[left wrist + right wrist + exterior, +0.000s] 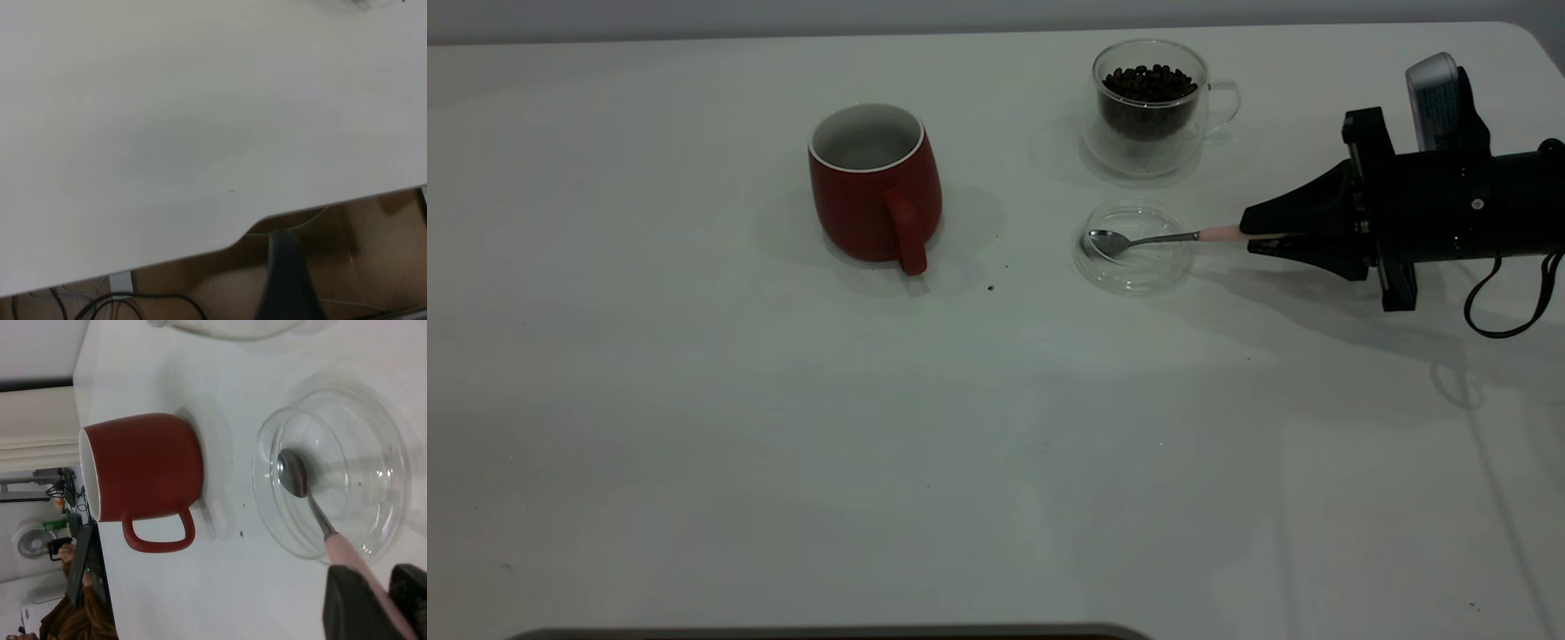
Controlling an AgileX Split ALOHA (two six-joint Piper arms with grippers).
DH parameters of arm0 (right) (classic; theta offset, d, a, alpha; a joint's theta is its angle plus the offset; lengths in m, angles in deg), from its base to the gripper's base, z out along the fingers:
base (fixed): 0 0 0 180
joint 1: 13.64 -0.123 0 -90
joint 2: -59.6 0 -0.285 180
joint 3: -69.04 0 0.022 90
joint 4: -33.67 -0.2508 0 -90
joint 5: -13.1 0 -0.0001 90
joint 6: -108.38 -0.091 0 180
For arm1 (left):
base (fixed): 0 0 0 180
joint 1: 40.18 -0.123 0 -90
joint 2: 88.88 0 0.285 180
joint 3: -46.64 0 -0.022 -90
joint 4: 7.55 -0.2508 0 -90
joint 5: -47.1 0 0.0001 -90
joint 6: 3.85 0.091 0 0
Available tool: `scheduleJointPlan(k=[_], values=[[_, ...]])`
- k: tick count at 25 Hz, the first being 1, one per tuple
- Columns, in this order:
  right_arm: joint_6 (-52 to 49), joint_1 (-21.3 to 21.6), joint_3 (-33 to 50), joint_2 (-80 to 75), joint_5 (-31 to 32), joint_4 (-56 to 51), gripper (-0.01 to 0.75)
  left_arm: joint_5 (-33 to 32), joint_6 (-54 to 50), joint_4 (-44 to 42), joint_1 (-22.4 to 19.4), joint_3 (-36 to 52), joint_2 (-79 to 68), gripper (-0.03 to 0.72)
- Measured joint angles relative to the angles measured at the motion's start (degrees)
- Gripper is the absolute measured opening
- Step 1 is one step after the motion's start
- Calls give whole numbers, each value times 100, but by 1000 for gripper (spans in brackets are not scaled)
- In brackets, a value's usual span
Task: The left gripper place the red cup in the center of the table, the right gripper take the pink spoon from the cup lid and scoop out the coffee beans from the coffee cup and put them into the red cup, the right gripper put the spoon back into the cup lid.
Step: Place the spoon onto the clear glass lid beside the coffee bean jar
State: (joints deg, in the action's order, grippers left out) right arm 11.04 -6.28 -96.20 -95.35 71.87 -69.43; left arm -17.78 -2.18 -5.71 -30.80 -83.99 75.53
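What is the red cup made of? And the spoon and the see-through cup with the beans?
Red cup: probably ceramic, matte red outside, white inside. Spoon: shiny bowl looks metal; pink handle could be plastic or ceramic. Coffee cup: clear, likely glass, like the lid.

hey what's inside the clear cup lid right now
The bowl of the pink spoon lies inside the cup lid, its handle running out over the rim into the right gripper, whose jaws cover the handle's end. Nothing else shows in the lid.

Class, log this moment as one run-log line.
red cup: centre, upright | right gripper: opening around pink spoon, bowl in cup lid | left gripper: unseen
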Motion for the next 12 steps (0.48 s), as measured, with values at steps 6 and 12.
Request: scheduleJointPlan(k=[6, 12], values=[[26, 0, 0, 0, 0, 0, 387, 0, 0, 0, 0, 0, 0, 588], [52, 0, 0, 0, 0, 0, 527, 0, -20, 0, 0, 0, 0, 588]])
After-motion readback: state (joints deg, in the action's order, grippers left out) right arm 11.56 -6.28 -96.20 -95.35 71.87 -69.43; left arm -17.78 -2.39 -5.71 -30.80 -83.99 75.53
